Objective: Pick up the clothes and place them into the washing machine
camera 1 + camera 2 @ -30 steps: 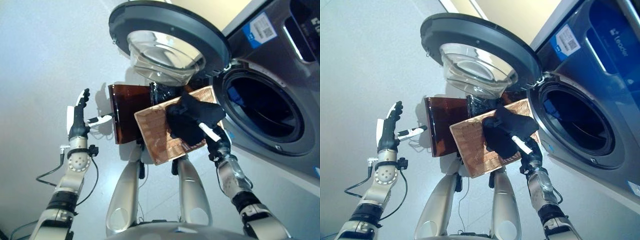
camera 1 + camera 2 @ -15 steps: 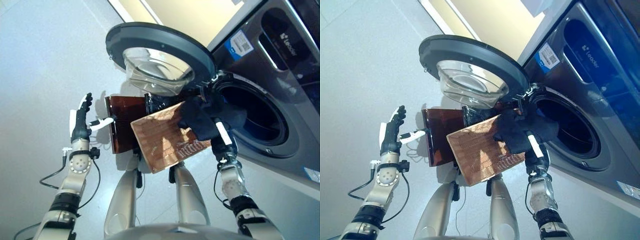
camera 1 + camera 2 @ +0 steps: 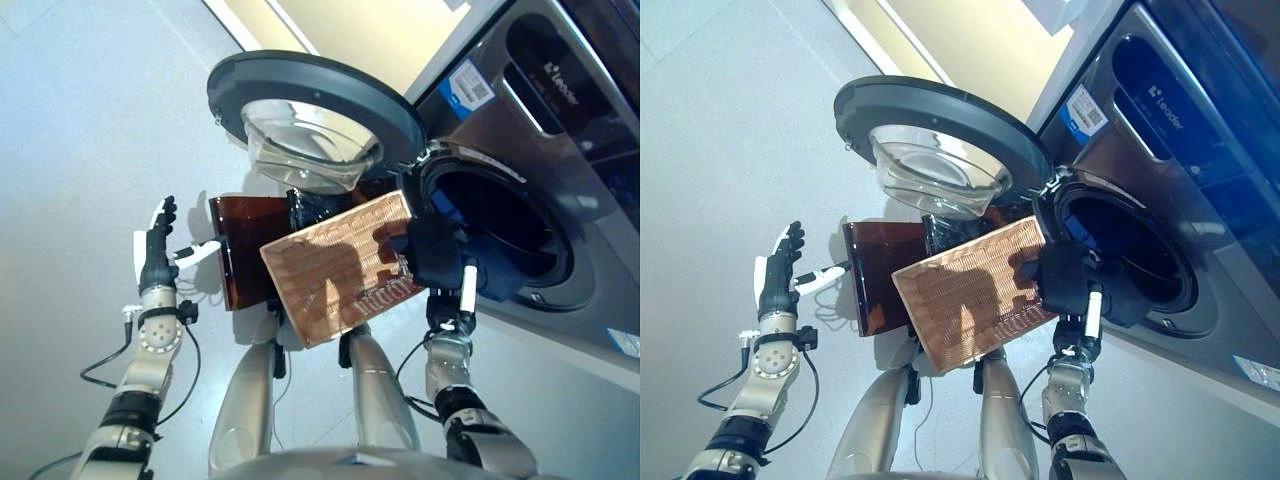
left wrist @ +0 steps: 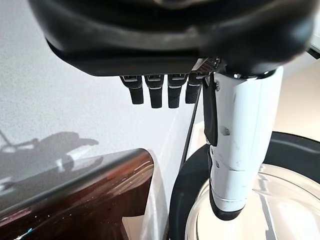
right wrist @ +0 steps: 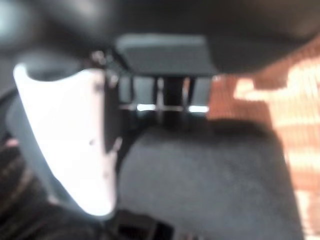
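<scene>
Eye views: the right robot hand (image 3: 436,262) clutches dark clothes (image 3: 432,248) at the washer (image 3: 1160,200) opening, beside the orange basket (image 3: 335,265). Left wrist view: left robot hand (image 4: 165,90) released, fingers straight. Right wrist view: clothes fill the grasp.

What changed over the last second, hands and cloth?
The right hand, shut on the dark grey cloth, carried it off the orange woven basket to the rim of the dark grey washing machine's drum opening. The open left hand stayed raised; the round door stayed open.
</scene>
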### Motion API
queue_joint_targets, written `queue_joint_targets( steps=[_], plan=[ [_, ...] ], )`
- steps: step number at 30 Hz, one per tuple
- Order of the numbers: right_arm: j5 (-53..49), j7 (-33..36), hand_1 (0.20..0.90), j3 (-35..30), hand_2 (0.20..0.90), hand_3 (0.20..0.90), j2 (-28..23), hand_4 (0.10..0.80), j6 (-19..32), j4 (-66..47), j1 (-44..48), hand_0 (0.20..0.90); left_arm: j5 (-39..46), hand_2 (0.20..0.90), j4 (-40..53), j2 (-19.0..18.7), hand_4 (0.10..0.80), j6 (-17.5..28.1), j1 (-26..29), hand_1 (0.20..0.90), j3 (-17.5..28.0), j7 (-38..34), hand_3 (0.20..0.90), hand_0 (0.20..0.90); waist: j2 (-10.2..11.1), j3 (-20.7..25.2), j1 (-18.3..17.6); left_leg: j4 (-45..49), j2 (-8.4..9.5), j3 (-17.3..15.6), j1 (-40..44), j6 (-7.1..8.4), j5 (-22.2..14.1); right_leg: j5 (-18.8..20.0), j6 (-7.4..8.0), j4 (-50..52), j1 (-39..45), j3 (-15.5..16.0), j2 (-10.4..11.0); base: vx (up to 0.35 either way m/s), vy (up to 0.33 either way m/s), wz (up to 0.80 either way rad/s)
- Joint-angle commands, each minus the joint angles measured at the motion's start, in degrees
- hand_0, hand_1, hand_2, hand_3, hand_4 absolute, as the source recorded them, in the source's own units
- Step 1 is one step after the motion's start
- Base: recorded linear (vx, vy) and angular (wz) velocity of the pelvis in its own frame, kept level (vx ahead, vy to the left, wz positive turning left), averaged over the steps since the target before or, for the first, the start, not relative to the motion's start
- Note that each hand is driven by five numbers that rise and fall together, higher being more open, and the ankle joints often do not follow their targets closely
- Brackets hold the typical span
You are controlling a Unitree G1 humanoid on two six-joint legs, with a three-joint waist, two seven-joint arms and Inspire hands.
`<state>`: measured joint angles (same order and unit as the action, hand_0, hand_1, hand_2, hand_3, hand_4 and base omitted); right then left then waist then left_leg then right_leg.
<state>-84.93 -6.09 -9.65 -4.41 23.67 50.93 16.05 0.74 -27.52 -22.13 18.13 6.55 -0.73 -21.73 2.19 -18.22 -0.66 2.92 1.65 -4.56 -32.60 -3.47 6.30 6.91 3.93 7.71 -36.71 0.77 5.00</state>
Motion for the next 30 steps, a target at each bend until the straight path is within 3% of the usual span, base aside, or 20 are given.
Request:
queue_joint_targets(
  steps=[1,9,23,30],
  plan=[
    [-2.3,-0.6,0.200,-3.1,0.200,0.200,-2.3,0.300,6.1,-2.5,1.2,0.200,0.6,0.900,3.3,-0.8,0.800,4.4,-0.1,0.900,2.2,-3.4,0.900,0.900,-1.6,2.9,1.0,3.2,1.43,0.4,-3.2,2.42,-4.5,0.5,-0.60,-3.4,-0.8,2.8,-1.0,0.000,0.000,0.00],
    [-4.6,3.2,0.200,-7.8,0.200,0.200,-6.0,0.300,9.8,1.0,9.1,0.200,0.8,0.900,4.6,-1.9,0.800,4.8,-0.6,0.900,1.0,-3.2,0.900,0.900,-2.7,3.0,2.2,2.9,1.57,0.4,-3.8,2.33,-4.3,0.6,-0.62,-3.3,-1.7,2.5,-0.9,0.000,0.000,0.00],
    [-3.0,14.9,0.200,-16.0,0.200,0.200,-22.2,0.300,17.5,4.6,24.5,0.200,2.1,0.900,5.4,-5.2,0.800,5.0,-3.1,0.900,-0.5,-1.9,0.900,0.900,-5.1,3.9,4.5,1.2,1.78,0.5,-5.4,2.75,-2.9,0.7,-0.51,-3.4,-4.0,2.1,-0.8,0.000,0.000,0.00],
    [0.9,21.4,0.200,-16.3,0.200,0.200,-28.0,0.300,19.6,4.0,28.4,0.200,2.4,0.900,8.5,-6.7,0.800,5.4,-4.2,0.900,-0.2,-2.4,0.900,0.900,-6.6,3.6,5.0,0.5,1.85,0.4,-6.6,2.75,-2.5,0.9,-0.54,-3.2,-6.0,1.8,-0.7,0.003,-0.001,-0.02]
  ],
)
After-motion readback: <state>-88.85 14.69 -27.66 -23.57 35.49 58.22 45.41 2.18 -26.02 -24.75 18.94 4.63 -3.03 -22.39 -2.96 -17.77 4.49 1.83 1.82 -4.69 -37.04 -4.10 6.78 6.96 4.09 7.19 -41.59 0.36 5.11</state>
